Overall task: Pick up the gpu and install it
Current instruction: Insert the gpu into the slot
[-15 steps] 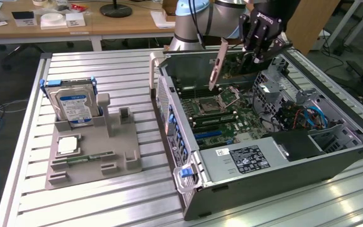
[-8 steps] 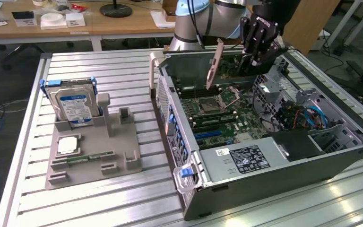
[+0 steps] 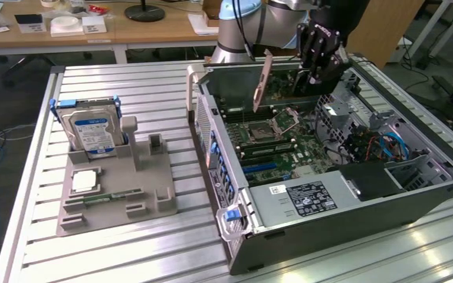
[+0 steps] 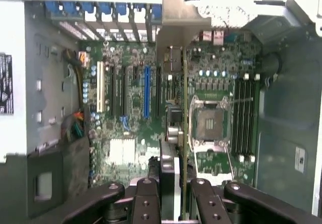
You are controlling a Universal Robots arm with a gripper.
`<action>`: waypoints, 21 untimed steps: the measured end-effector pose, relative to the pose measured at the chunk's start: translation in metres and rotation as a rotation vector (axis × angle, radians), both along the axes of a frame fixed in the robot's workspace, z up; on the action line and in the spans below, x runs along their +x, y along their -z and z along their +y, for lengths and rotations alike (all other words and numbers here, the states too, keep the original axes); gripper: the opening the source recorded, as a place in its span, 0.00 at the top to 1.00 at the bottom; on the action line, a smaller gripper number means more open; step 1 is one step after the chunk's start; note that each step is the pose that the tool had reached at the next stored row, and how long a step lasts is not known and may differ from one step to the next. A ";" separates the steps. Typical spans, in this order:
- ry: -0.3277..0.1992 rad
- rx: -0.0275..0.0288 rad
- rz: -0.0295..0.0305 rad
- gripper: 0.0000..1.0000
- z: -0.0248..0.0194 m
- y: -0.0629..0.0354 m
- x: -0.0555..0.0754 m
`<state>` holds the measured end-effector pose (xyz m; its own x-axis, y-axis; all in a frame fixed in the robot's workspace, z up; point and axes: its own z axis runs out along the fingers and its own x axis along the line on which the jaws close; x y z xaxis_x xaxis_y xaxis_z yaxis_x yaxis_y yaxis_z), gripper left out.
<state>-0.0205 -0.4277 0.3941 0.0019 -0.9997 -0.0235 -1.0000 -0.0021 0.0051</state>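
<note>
Your tool (image 4: 178,204) pinches the gpu (image 4: 184,133) edge-on | above the motherboard (image 4: 136,133) | card's lower edge hidden behind your fingers (image 4: 151,204)

Open computer case (image 3: 329,194) on the counter (image 3: 132,259); parts holder (image 3: 116,188) at the exterior view's left; gpu (image 3: 263,79) suspended above the case's far end.

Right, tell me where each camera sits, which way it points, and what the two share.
Exterior view: off the arm, high, looking down across the slatted table at the open computer case; the arm and gripper show, holding the gpu above the case.
Wrist view: on the wrist, looking along the gripper fingers into the case at the motherboard.
Shared: the gpu, gripper and motherboard.
</note>
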 end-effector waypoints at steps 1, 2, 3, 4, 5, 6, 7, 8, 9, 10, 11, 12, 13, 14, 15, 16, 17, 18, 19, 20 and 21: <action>0.000 0.0000 -0.0003 0.72 0.0000 0.0019 -0.001; 0.000 0.0001 -0.0004 0.72 0.0000 0.0038 -0.001; 0.000 -0.0001 -0.0003 0.72 0.0000 0.0055 -0.001; 0.000 0.0000 -0.0003 0.72 0.0000 0.0073 -0.001; 0.000 0.0000 -0.0003 0.72 0.0000 0.0091 -0.001; 0.000 -0.0001 -0.0002 0.72 0.0000 0.0108 -0.001; 0.001 0.0000 -0.0003 0.72 0.0000 0.0129 -0.001; 0.009 0.0001 -0.0003 0.72 0.0003 0.0147 -0.001; 0.019 -0.0002 -0.0002 0.72 0.0007 0.0164 -0.001; 0.027 0.0000 -0.0003 0.72 0.0007 0.0183 -0.001; 0.031 0.0001 -0.0004 0.72 0.0007 0.0201 -0.001; 0.033 0.0001 -0.0003 0.72 0.0007 0.0219 -0.001; 0.034 -0.0001 -0.0003 0.72 0.0007 0.0236 -0.001; 0.034 -0.0001 -0.0003 0.72 0.0007 0.0254 -0.001; 0.034 0.0000 -0.0003 0.72 0.0008 0.0273 -0.002; 0.034 0.0000 -0.0003 0.72 0.0010 0.0292 -0.006; 0.034 0.0000 -0.0005 0.72 0.0010 0.0310 -0.010; 0.034 0.0001 -0.0004 0.72 0.0010 0.0329 -0.012; 0.034 0.0001 -0.0004 0.72 0.0010 0.0346 -0.013; 0.034 0.0000 -0.0003 0.72 0.0010 0.0364 -0.013; 0.034 -0.0001 -0.0003 0.72 0.0010 0.0382 -0.014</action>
<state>-0.0340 -0.4267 0.3559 -0.0318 -0.9992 -0.0234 -0.9995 0.0317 0.0048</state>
